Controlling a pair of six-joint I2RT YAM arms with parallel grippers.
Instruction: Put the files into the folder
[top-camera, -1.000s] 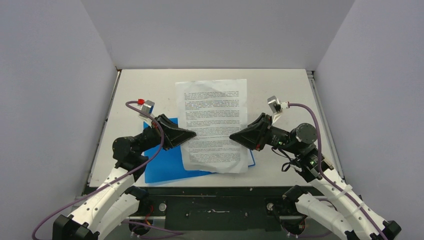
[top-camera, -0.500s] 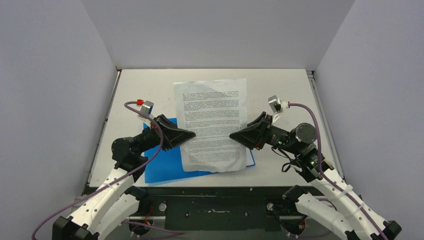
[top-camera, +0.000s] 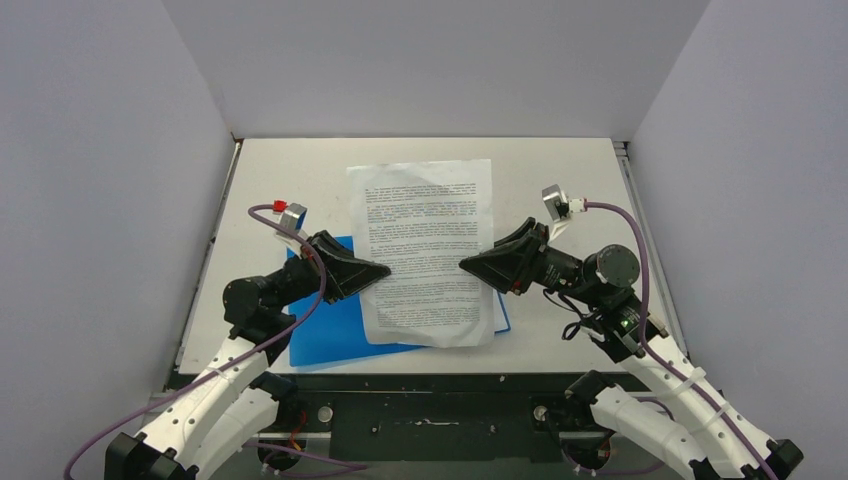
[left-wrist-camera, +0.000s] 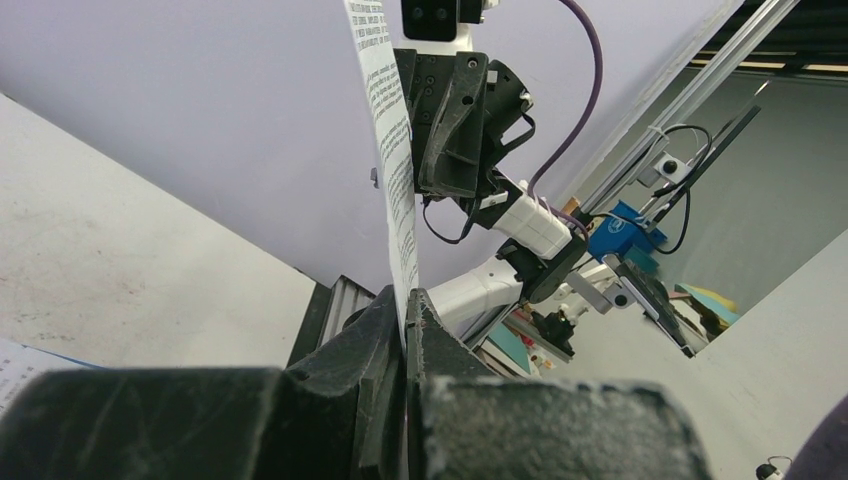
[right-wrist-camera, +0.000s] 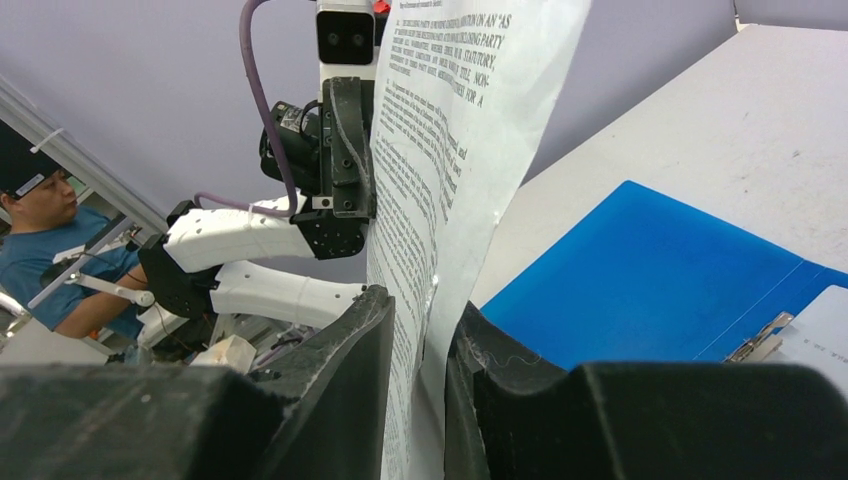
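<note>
One printed white sheet of the files (top-camera: 425, 240) hangs in the air between my two grippers, above the open blue folder (top-camera: 330, 325) on the table. My left gripper (top-camera: 388, 268) is shut on the sheet's left edge; the pinch shows in the left wrist view (left-wrist-camera: 405, 310). My right gripper (top-camera: 463, 267) is at the right edge, its jaws standing apart with the sheet (right-wrist-camera: 450, 150) passing between them (right-wrist-camera: 420, 320). The folder (right-wrist-camera: 650, 270) lies open below with its metal clip (right-wrist-camera: 760, 335). A second printed sheet (right-wrist-camera: 825, 325) lies beside the clip.
The white table (top-camera: 560, 170) is boxed in by grey walls on three sides. A metal rail (top-camera: 640, 230) runs along the right edge. A person in a blue shirt (right-wrist-camera: 40, 240) sits beyond the table in the right wrist view.
The right wrist has drawn slightly back to the right and up. The held sheet has hardly moved. The left arm has stayed in place.
</note>
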